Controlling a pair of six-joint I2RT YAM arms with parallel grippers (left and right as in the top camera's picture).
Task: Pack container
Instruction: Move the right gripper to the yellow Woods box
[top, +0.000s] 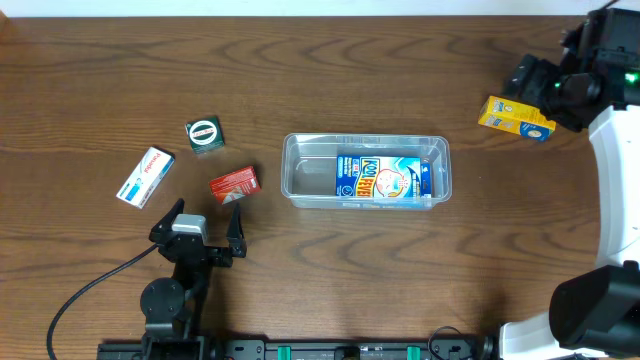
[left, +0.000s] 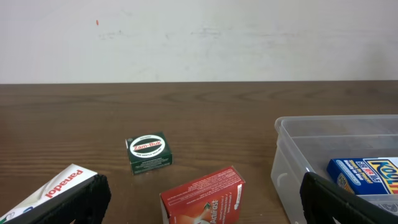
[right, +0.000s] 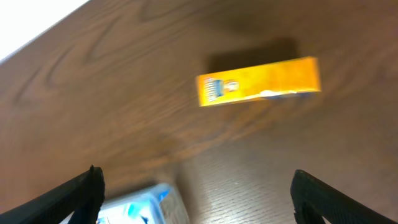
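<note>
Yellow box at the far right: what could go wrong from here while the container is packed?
The yellow box lies skewed near the open right tool; a grasp could catch a corner and push it away. The blue box already covers most of the container floor, so another box may end tilted on the rim.

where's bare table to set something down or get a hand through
Bare: the far strip of table behind the container; the gap between it and the yellow box; the near side right of centre. Crowded: the left, where green box, white box and red box cluster by the left end effector.
</note>
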